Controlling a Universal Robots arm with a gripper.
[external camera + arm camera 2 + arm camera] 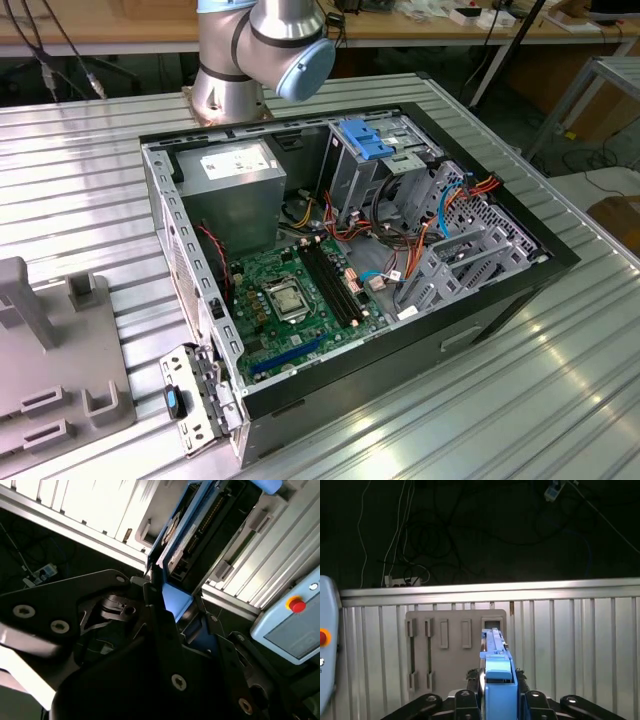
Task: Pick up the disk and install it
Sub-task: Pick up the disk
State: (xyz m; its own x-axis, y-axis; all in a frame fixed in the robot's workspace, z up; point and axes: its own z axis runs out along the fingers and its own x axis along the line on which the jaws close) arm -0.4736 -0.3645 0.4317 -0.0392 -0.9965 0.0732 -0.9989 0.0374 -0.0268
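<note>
Claw (499, 681): pinched on flat grey metal disk in bright blue plastic frame (495, 647).
Disk location: held in air, above ribbed metal surface (570, 645).
Handling: likely stiff, weighty, shock-fragile; hold by blue rails.

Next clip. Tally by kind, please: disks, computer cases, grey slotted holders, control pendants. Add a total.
Disk: 1, clamped in the gripper
Computer case, lying open: 1
Grey slotted holder: 1
Pendant with a red button: 1
Total: 4
</note>
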